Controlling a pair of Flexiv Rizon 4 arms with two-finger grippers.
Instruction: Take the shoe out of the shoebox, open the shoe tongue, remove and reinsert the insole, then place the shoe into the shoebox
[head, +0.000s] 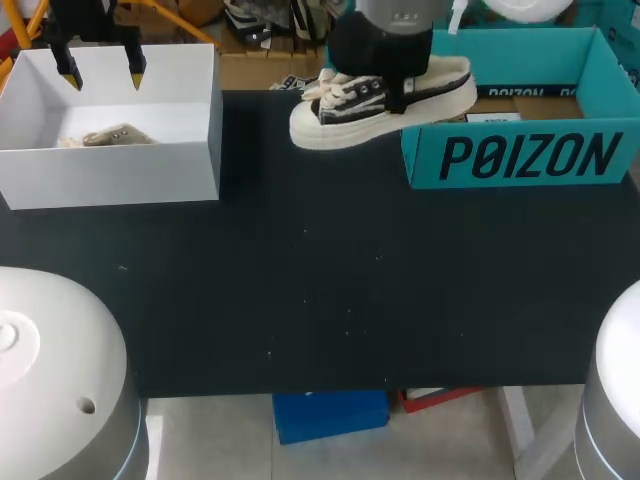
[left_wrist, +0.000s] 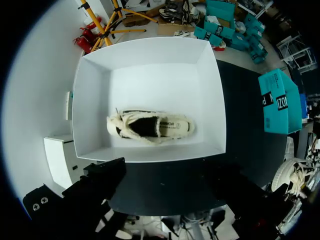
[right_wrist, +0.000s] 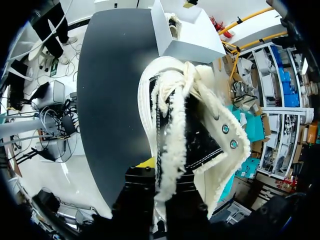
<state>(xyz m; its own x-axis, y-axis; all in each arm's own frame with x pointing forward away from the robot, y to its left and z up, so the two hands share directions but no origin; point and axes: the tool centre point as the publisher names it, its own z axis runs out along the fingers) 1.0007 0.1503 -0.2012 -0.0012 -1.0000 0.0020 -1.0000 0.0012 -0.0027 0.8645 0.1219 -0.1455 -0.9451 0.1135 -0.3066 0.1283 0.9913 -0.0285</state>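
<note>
A cream and black platform shoe hangs above the table's far edge, just left of the teal shoebox. My right gripper is shut on the shoe at its collar, and the fluffy laces point away from the wrist. The teal shoebox stands open at the back right. My left gripper is open above the white box at the back left, holding nothing. Straight below it in the left wrist view, a second cream shoe lies on its sole in the white box.
The black tabletop stretches bare from the two boxes to the near edge. The teal shoebox shows off to the side in the left wrist view. The white box lies ahead of the held shoe in the right wrist view.
</note>
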